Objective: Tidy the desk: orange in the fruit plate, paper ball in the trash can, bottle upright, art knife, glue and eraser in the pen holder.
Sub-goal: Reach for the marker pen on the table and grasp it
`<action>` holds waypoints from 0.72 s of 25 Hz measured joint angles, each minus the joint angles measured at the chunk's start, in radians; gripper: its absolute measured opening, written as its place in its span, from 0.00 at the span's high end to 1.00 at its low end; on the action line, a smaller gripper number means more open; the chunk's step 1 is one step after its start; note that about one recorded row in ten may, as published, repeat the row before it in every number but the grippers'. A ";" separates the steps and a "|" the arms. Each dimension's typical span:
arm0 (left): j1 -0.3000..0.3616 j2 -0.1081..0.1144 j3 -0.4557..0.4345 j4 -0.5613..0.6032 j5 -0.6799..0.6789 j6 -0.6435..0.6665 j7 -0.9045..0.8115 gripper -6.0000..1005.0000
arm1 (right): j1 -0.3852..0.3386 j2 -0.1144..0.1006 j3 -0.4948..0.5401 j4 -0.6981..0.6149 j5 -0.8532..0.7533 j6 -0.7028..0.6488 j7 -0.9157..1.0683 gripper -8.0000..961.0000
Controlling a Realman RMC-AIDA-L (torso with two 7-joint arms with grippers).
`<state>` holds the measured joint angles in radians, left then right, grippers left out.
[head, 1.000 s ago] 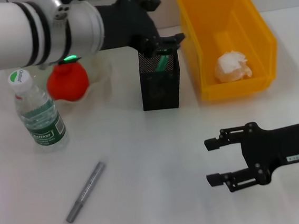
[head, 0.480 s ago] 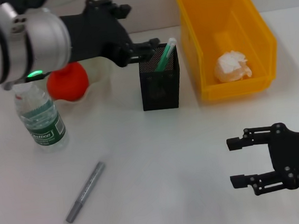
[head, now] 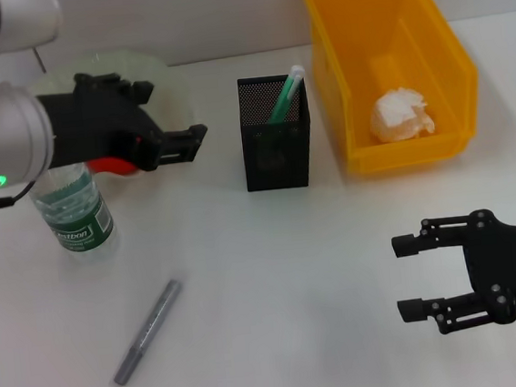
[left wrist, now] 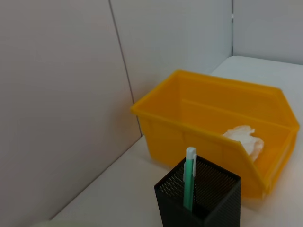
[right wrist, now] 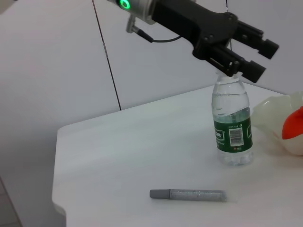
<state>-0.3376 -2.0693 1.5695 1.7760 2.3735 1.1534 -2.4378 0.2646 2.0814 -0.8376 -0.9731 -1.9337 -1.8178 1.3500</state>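
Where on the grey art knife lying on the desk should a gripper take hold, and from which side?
Mid-body, from straight above. The art knife lies flat and slanted on the table, slim and bare on both long sides, so fingers likely fit best across its width.

On the white table (head: 266, 275) we see a standing bottle (head: 74, 211), a grey art knife (head: 147, 331), a black pen holder (head: 275, 146), a yellow bin (head: 392, 71) and a fruit plate (head: 131, 64).
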 joint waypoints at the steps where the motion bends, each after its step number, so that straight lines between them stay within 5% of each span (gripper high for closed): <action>1: 0.044 0.000 0.008 0.041 0.019 0.011 -0.033 0.22 | 0.001 0.000 0.000 0.001 0.000 0.001 0.000 0.20; 6: 0.059 0.000 0.007 0.063 0.019 0.021 -0.049 0.22 | 0.006 0.000 0.004 0.004 -0.001 0.005 0.000 0.20; 11: 0.081 0.000 -0.006 0.199 0.019 0.212 -0.160 0.22 | 0.011 -0.001 0.000 0.004 -0.001 0.022 0.000 0.20; 18: 0.051 0.000 -0.020 0.227 0.056 0.336 -0.250 0.22 | 0.022 -0.001 -0.006 0.011 -0.001 0.037 0.000 0.20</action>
<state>-0.2862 -2.0693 1.5496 2.0033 2.4294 1.4897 -2.6882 0.2867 2.0800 -0.8437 -0.9617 -1.9344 -1.7805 1.3496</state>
